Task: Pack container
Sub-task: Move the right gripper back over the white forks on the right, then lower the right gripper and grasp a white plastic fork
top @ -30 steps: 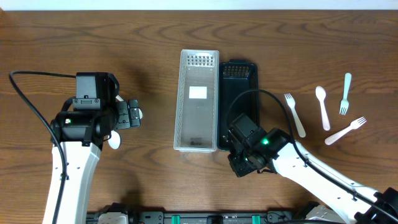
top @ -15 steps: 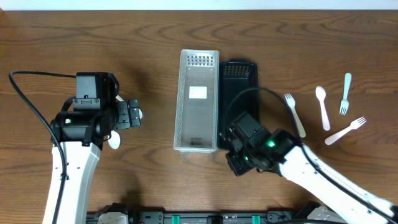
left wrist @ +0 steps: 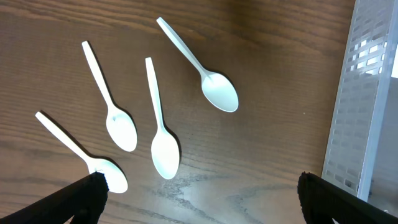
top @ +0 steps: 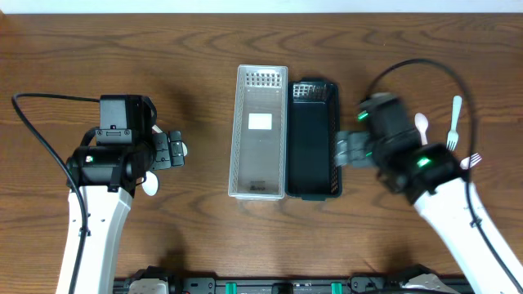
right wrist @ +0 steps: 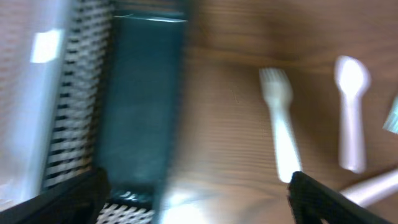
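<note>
left pincer (left wrist: pixel 202 198): I'm holding it wide apart with nothing in it, hovering over four white spoons (left wrist: pixel 163 149) lying on the bench (left wrist: pixel 267 56).
right pincer (right wrist: pixel 199 202): also spread apart and empty, hanging at the right edge of the black container (top: pixel 312 155); my wrist view is coming through blurry.
containers: the clear container (top: pixel 260 163) is sitting mid-bench, and the black container is lying just beside it on its right.
right side: three forks (right wrist: pixel 278 124) and a lone spoon (right wrist: pixel 351 118) are lying loose on the wood.

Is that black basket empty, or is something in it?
Empty: from overhead, the black basket shows only its bare dark floor, with nothing lying inside.
</note>
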`<state>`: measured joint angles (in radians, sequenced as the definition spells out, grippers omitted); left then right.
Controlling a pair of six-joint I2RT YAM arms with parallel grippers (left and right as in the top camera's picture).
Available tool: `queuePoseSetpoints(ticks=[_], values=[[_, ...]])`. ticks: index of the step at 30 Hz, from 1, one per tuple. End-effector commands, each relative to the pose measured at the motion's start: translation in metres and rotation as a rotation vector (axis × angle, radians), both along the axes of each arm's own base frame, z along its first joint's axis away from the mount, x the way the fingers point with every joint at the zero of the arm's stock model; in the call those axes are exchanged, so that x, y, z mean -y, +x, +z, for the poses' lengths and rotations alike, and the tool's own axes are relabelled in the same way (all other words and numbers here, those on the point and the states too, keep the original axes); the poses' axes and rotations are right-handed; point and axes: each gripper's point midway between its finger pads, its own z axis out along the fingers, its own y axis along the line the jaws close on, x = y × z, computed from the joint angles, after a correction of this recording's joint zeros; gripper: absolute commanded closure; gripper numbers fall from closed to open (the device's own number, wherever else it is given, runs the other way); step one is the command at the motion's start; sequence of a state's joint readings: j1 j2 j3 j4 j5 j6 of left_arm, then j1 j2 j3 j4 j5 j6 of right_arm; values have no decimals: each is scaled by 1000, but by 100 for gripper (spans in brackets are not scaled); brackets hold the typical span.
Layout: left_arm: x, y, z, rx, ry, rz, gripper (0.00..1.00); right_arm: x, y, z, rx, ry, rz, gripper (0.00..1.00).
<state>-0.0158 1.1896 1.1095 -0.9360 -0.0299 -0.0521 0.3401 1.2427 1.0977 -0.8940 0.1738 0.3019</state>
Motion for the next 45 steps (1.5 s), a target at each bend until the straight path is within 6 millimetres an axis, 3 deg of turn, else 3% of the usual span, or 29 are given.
queuePoseSetpoints(ticks=[1,4,9,19,24,33,39,45], values=[[-1,1,3,2,3,8,1,44,11,-1,-17,-68,-5,1],[-1,0,2,-6,3,8,0,74,16,-12,-63,-108,14,1],[-1,-1,2,-8,4,8,1,98,26,-49,-175,-146,85,1],[-1,-1,2,-9,4,8,1,97,59,-135,-302,-128,146,1],[-1,-1,2,-8,4,8,1,90,63,-164,-337,-97,185,1],[-1,-1,2,-7,4,8,1,82,79,-184,-306,-68,247,1],[-1,1,3,-1,4,8,1,81,75,-204,-343,-72,283,2],[-1,1,3,0,4,8,1,81,70,-210,-375,-61,272,19]])
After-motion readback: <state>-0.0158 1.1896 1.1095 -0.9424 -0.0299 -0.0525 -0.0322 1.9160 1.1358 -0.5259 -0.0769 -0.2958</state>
